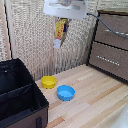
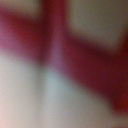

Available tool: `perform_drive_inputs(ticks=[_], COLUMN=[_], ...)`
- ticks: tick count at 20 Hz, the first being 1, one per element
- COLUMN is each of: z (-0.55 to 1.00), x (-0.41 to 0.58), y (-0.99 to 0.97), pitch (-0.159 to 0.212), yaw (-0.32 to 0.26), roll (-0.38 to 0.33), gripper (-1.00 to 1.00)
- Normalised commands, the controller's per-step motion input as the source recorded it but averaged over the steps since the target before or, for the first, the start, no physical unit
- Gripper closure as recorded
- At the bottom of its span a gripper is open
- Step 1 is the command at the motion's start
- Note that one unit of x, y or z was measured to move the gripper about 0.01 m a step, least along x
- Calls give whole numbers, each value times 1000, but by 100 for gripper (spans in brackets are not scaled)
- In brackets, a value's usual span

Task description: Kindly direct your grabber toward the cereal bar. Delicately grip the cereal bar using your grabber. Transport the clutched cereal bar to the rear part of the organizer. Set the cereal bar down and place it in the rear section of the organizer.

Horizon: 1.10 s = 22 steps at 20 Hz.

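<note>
High in the exterior view, my grabber [image 1: 61, 22] hangs from the white gripper block at the picture's upper edge. It is shut on the cereal bar [image 1: 60, 31], a yellow, red and dark printed packet that dangles downward well above the table. The organizer [image 1: 20, 95], a black fabric box with dividers, stands at the exterior view's left, lower than the bar and to its left. The wrist view is a blur of red, pink and pale grey, with the packet filling it too close to make out.
A yellow bowl [image 1: 48, 82] and a blue bowl [image 1: 65, 92] sit on the light wooden table between the organizer and the brown wooden drawer unit [image 1: 111, 42] at the exterior view's right. A woven panel backs the scene.
</note>
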Motion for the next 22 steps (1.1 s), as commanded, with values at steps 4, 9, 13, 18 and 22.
perform_drive_inputs(ticks=[4, 9, 13, 18, 22], z=[362, 359, 261, 183, 83], x=[145, 190, 244, 241, 193], y=[704, 687, 589, 567, 565], pitch=[34, 43, 70, 90, 121], yaw=[-99, -103, -130, -134, -126], roll=[43, 43, 75, 94, 112], gripper=[100, 100, 100, 100, 100])
